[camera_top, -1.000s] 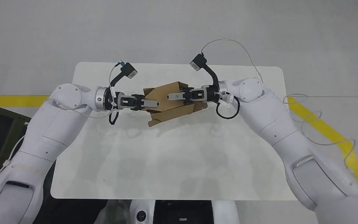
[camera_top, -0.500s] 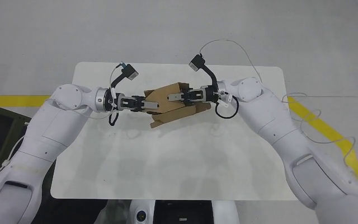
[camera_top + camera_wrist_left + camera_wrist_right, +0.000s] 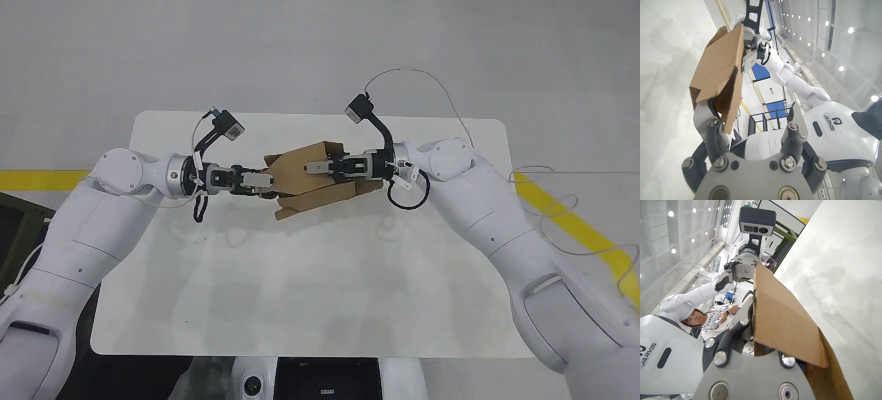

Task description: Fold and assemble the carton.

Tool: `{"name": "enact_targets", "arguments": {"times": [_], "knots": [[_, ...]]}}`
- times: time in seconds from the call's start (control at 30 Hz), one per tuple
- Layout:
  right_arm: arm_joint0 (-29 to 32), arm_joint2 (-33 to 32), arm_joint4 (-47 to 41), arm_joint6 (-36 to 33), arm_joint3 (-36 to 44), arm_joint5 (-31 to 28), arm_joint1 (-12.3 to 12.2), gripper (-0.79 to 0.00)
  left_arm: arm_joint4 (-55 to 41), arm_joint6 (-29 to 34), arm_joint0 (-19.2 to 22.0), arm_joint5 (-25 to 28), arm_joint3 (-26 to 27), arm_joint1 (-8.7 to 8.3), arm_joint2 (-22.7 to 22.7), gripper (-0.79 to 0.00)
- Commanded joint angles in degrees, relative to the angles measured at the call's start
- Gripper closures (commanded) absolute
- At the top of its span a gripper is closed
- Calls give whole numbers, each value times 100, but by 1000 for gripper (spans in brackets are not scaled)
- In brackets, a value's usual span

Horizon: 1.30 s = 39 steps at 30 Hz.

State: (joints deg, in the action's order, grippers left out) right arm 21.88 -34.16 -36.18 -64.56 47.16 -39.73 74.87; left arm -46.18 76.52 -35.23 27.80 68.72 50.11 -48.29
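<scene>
Brown cardboard, only half formed: the carton (image 3: 315, 182) sits between my two arms over the far middle of the table (image 3: 300, 300). It seems to be lifted off the surface, though I cannot be sure of that.

My right gripper (image 3: 312, 170) comes in from the right and lies along the top of the carton. In its wrist view one finger (image 3: 742, 317) presses against one face of a cardboard wall, and the other finger is hidden behind the board. I judge it to be clamped on that wall and carrying the carton.

My left gripper (image 3: 745, 108) is at the carton's other end with its fingers spread wide, gripping nothing. One finger (image 3: 700, 115) lies just under the lower corner. A loose flap (image 3: 728, 98) hangs down between the two fingers, touching neither pad that I can make out.

The carton is opened into a slanted tube. Its walls are not yet square and the end flaps are unfolded. I judge the step in hand to be squaring the body and starting on the end nearest the left gripper.

The next move calls for a firm hold on the right while the left either closes on the hanging flap or pushes it inward. The push should run along the crease, because thin board like this will buckle if it is pushed off-line.
</scene>
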Motion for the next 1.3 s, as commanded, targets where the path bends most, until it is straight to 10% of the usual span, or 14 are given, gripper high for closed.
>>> {"name": "enact_targets", "arguments": {"times": [0.0, 1.27], "knots": [[7, -3, -7, 19, -32, -19, 7, 0, -338, 131, -50, -133, -23, 20, -37, -785], [77, -201, 511, 274, -208, -38, 433, 0, -90, 351, -98, -353, 150, 501, -607, -785]]}}
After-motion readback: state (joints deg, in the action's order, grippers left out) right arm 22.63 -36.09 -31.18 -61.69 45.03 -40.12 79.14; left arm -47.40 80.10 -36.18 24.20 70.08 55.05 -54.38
